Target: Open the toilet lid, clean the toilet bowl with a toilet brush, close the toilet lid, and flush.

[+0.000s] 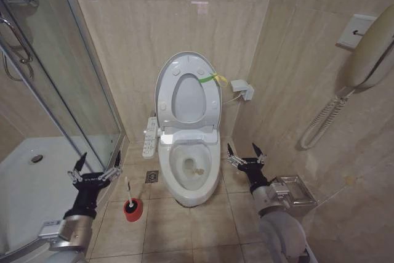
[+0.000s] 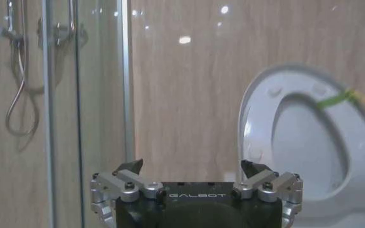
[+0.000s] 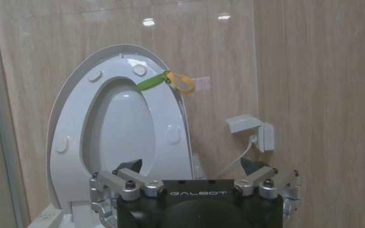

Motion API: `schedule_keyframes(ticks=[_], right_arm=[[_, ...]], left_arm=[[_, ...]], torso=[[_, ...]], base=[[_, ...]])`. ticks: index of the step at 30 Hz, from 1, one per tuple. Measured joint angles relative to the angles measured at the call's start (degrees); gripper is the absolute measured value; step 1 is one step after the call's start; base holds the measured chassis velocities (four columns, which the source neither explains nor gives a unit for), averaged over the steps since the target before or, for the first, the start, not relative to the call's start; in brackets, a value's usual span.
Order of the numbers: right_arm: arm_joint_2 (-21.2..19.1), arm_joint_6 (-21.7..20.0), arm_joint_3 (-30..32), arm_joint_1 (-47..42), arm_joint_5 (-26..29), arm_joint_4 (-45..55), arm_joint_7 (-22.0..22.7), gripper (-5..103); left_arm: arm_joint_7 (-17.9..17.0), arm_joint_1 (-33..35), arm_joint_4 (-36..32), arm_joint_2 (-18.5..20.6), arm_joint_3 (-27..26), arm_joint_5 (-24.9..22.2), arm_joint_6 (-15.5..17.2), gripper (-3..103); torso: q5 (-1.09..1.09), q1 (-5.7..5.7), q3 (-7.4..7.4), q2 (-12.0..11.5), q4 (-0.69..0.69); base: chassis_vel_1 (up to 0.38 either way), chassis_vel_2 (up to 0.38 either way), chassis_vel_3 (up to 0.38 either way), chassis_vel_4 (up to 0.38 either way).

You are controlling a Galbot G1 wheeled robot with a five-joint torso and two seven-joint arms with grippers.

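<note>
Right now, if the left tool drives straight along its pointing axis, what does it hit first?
Probably the tiled wall between the shower glass and the raised lid. The open left tool has nothing nearer ahead, though depth is unclear.

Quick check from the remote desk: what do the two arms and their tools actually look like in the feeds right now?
Both arms match. The left tool and right tool each have dark pointed fingertips on silver metal knuckle blocks with bolts. Behind them sits a black body with white "GALBOT" lettering, then a black wrist segment and a rounded silver-grey forearm. Each forearm bears a small boxy silver module.
</note>
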Motion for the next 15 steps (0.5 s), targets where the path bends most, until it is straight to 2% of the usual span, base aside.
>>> schedule_keyframes(ticks=[2, 5, 6, 15], right_arm=[[0.0, 0.0, 0.0, 0.0, 0.0, 0.0, 0.0, 100], [0.0, 0.0, 0.0, 0.0, 0.0, 0.0, 0.0, 100], [0.0, 0.0, 0.0, 0.0, 0.0, 0.0, 0.0, 100], [0.0, 0.0, 0.0, 0.0, 0.0, 0.0, 0.0, 100]], left_arm=[[0.0, -0.5, 2.5, -0.1, 0.2, 0.2, -1.1, 100], [0.2, -2.4, 10.3, -0.3, 0.8, 0.3, -4.3, 100], [0.2, -2.4, 10.3, -0.3, 0.8, 0.3, -4.3, 100], [-0.7, -8.5, 28.3, -0.7, 2.0, 0.3, -6.8, 100]], torso=[[0.00, 0.00, 0.00, 0.0, 0.00], [-0.01, 0.00, 0.00, 0.0, 0.00], [-0.01, 0.00, 0.00, 0.0, 0.00], [0.00, 0.00, 0.01, 0.0, 0.00]], base=[[0.000, 0.000, 0.000, 0.000], [0.000, 0.000, 0.000, 0.000], [0.000, 0.000, 0.000, 0.000], [0.000, 0.000, 0.000, 0.000]])
